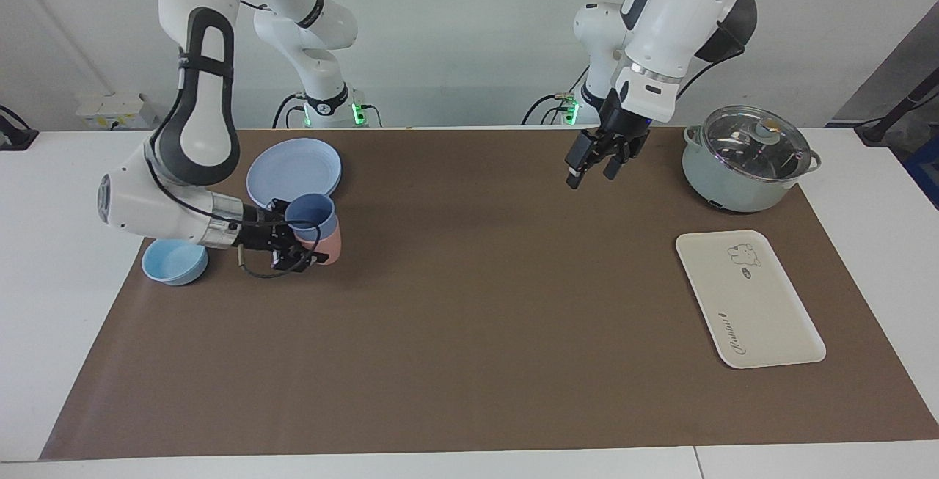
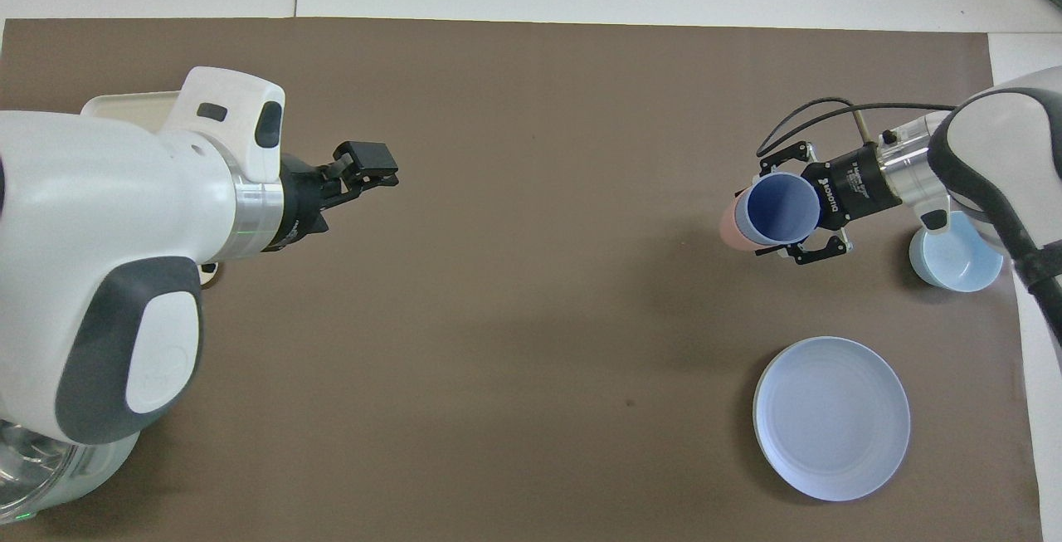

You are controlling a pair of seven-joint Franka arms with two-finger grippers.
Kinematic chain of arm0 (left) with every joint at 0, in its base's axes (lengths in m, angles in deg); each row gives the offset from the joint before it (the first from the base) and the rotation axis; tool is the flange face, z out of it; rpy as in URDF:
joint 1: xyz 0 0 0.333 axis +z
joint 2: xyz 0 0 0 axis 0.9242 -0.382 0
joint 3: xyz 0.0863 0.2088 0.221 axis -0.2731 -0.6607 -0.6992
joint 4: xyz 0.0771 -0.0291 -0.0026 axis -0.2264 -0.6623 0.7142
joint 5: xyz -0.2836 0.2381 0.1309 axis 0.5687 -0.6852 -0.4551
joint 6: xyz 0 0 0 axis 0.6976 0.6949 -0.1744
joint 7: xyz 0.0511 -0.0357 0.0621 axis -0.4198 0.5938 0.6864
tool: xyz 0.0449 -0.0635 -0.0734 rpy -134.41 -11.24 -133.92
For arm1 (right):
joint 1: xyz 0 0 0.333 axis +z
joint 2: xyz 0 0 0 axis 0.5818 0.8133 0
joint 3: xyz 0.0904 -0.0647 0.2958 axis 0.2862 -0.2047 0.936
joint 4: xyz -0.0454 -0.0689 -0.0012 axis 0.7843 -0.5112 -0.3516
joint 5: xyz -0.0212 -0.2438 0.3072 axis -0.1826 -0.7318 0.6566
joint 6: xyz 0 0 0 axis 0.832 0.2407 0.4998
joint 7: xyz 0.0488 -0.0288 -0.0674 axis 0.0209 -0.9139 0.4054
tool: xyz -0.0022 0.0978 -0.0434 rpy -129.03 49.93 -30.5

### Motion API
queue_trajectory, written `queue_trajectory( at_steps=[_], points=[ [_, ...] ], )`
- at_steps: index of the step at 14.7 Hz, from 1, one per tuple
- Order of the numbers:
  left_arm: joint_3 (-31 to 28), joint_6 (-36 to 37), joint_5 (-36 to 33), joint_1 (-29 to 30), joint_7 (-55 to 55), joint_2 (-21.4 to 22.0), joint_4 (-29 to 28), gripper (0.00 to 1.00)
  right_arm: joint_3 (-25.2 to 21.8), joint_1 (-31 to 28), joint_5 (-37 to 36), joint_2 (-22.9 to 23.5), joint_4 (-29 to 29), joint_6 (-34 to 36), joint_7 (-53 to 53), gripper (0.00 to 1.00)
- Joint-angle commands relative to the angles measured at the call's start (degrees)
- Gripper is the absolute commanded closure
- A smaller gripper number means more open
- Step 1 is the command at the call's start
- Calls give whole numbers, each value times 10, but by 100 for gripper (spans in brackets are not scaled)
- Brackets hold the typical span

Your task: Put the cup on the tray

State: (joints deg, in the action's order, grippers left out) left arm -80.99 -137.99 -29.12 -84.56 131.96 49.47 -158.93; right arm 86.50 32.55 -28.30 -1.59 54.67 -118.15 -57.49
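Cup (image 1: pixel 309 213) over brown mat (image 1: pixel 469 362), white wall (image 1: pixel 455 31)

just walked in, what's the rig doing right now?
The right gripper is shut on the blue cup, held tilted over the mat stacked in the pink cup, with the plates and light-blue bowl close by. The tray lies bare at the left arm's end of the table, near the lidded pot. The left gripper hangs over the mat, holding nothing.
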Motion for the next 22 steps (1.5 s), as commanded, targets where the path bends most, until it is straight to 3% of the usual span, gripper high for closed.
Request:
queue_trajectory(
  at_steps=[1, 6, 8, 16, 22],
  points=[
    [-9, -59, 38, -35, 26, 20, -36, 0, -1, 40, 16, -46, 28, -12, -55, 100],
    [-10, -122, 44, -107, 149, 11, -19, 0, -1, 94, 16, -74, 27, -28, -123, 100],
    [-10, -152, 44, -136, 182, 5, -16, 5, -1, 110, 35, -81, 27, -30, -134, 100],
    [-7, -129, 26, -170, 190, -5, 10, 24, -1, 164, 42, -80, 26, -91, -191, 100],
    [-1, -72, -61, -189, 190, -92, 115, 36, -1, 204, 41, -79, 27, -146, -238, 100]
  ],
)
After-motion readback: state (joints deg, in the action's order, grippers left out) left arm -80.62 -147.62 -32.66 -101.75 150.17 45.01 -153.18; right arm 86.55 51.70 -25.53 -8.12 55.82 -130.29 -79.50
